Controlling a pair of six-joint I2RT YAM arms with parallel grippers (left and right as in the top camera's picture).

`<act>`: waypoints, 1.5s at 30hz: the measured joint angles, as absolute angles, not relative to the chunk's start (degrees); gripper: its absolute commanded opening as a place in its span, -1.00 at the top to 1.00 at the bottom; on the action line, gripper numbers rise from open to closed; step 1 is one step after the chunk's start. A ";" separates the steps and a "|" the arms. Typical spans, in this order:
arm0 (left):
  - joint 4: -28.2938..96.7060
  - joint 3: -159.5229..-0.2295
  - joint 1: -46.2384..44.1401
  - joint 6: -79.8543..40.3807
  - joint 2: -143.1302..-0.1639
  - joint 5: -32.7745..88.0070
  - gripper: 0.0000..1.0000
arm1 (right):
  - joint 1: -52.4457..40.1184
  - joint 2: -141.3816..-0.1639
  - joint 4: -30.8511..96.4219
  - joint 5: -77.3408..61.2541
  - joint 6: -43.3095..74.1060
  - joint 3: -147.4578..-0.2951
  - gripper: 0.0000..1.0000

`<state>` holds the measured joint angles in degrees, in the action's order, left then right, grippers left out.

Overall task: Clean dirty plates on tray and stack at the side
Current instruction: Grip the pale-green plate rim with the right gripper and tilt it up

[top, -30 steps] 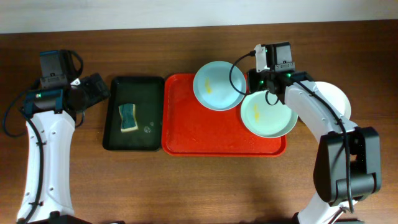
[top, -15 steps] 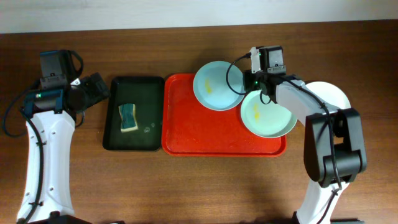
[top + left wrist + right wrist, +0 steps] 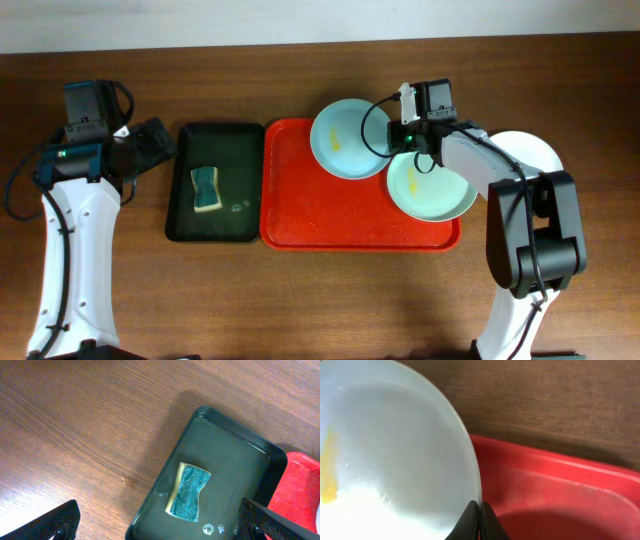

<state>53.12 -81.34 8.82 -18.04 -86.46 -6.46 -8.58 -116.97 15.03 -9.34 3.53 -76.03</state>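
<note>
The pale blue plate [image 3: 345, 135] with a yellow smear lies at the back of the red tray [image 3: 320, 210], overhanging its back rim. The mint green plate [image 3: 435, 192], also smeared, lies at the tray's right end. The white plate [image 3: 545, 160] sits on the table to the right, partly hidden by my right arm. My right gripper [image 3: 405, 140] is shut on the blue plate's right rim; the right wrist view shows its fingers [image 3: 481, 510] pinching the plate's [image 3: 395, 435] edge above the tray [image 3: 560, 490]. My left gripper [image 3: 160, 140] is open and empty.
A dark green-black tray [image 3: 230, 150] stands left of the red tray and holds a green-and-yellow sponge [image 3: 206, 189]. The left wrist view shows this tray [image 3: 235, 460] and sponge [image 3: 189, 492] below the open fingers [image 3: 160, 520]. Bare wood table lies in front.
My right gripper has moved down to the blue plate's right rim. The plates and left arm have not moved.
</note>
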 measured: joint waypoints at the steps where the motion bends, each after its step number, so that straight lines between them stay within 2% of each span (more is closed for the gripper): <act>1: 53.12 -81.34 8.82 -18.04 -86.46 -6.46 -0.99 | -8.64 -116.97 15.68 -9.54 4.71 -76.05 0.92; 7: 53.12 -81.34 8.82 -18.04 -86.46 -6.46 -0.99 | -9.78 -116.97 19.88 -12.34 7.73 -76.05 0.92; 22: 53.10 -81.34 8.82 -18.04 -86.46 -6.46 -0.99 | -16.62 -113.23 41.23 -14.66 9.52 -76.36 0.90; 24: 53.12 -81.34 8.82 -18.04 -86.46 -6.46 -0.99 | -17.28 -112.01 43.97 -14.55 10.35 -76.25 0.68; 27: 53.12 -81.34 8.82 -18.04 -86.46 -6.46 -0.99 | -17.74 -108.97 49.58 -14.46 12.12 -76.20 -0.27; 28: 53.12 -81.34 8.82 -18.04 -86.46 -6.46 -0.99 | -17.74 -107.72 51.64 -14.46 12.69 -76.20 -0.52; 29: 53.12 -81.34 8.82 -18.04 -86.46 -6.46 -0.99 | -17.74 -106.85 52.93 -14.46 13.15 -76.20 -0.92; 30: 53.12 -81.34 8.82 -18.04 -86.46 -6.46 -0.99 | -17.74 -106.02 53.76 -14.46 13.21 -76.20 -0.97; 32: 53.12 -81.34 8.82 -18.04 -86.46 -6.46 -0.99 | -17.74 -105.14 53.82 -14.55 13.56 -76.20 -0.97; 33: 53.12 -81.34 8.82 -18.04 -86.46 -6.46 -0.99 | -17.72 -105.10 53.80 -15.00 13.52 -76.20 -0.76; 35: 53.12 -81.34 8.82 -18.04 -86.46 -6.46 -0.99 | -17.74 -105.10 53.84 -15.84 13.85 -76.20 0.07; 36: 53.12 -81.34 8.82 -18.04 -86.46 -6.46 -0.99 | -17.74 -105.10 53.78 -16.21 13.50 -76.20 0.31; 45: 53.12 -81.34 8.82 -18.04 -86.46 -6.46 -0.99 | -19.07 -105.10 53.58 -13.21 15.33 -76.20 0.28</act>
<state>53.12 -81.34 8.82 -18.04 -86.46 -6.46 -19.07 -105.10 53.58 -13.21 15.33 -76.20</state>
